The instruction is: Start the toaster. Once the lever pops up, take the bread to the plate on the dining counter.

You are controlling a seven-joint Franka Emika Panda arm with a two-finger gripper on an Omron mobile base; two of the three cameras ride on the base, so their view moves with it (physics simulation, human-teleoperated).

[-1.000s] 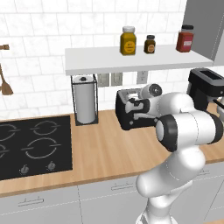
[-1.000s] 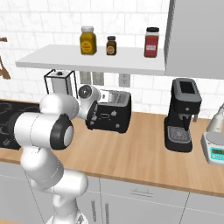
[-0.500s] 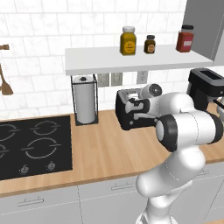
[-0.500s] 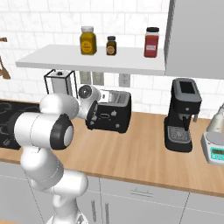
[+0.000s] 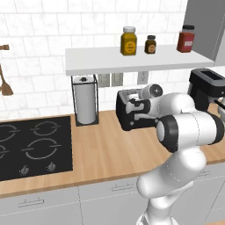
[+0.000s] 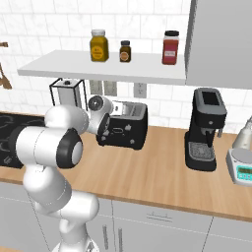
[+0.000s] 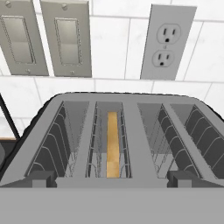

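The black toaster point(image 5: 124, 117) stands against the tiled wall on the wooden worktop, also seen from the right point(image 6: 130, 130). My gripper point(image 5: 134, 109) hovers close over its front point(image 6: 105, 128). In the hand view the toaster's top point(image 7: 131, 131) lies just below, and the bread point(image 7: 113, 144) stands on edge, sunk in the second slot from the left. My gripper point(image 7: 113, 179) is open, one fingertip point(image 7: 41, 178) at each end of the front edge, with nothing between them. The plate and the dining counter are out of view.
A paper towel holder point(image 5: 85, 100) stands left of the toaster, and a black hob point(image 5: 30, 147) beyond it. A tall black coffee machine point(image 6: 204, 129) and a scale point(image 6: 242, 170) stand to the right. A shelf with jars point(image 5: 132, 59) hangs above. Wall outlet point(image 7: 168, 41) behind.
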